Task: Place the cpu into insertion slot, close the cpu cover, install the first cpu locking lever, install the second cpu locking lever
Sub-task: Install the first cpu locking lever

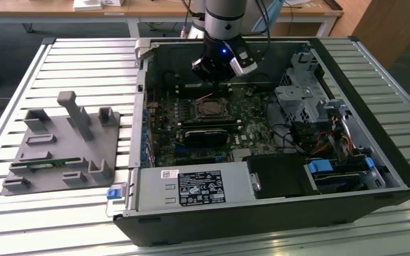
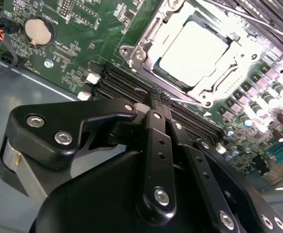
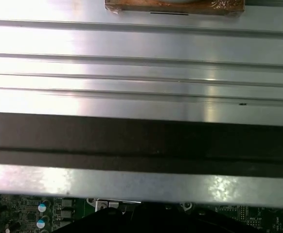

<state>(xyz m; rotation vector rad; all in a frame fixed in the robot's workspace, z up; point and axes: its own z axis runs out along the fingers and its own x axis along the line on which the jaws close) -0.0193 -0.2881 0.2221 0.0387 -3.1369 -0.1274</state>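
In the second wrist view the cpu (image 2: 192,52) lies flat in the insertion slot, its silvery top bright. The cpu cover (image 2: 142,44) lies down around it as a silvery frame. A thin locking lever (image 2: 186,100) runs along the socket edge nearest my fingertips; another thin rod (image 2: 238,17) crosses the far side. My gripper (image 2: 158,96) hangs over the black memory slots beside the socket, fingers shut together with nothing between them. In the exterior view the gripper (image 1: 217,79) hovers inside the case, just behind the socket (image 1: 211,108).
The open computer case (image 1: 376,176) lies on a slatted table. A drive cage (image 1: 301,101), cables and a power supply (image 1: 194,188) crowd the exterior view's right and front. A long black module (image 1: 205,136) sits near the socket. A grey fixture plate (image 1: 55,144) lies outside.
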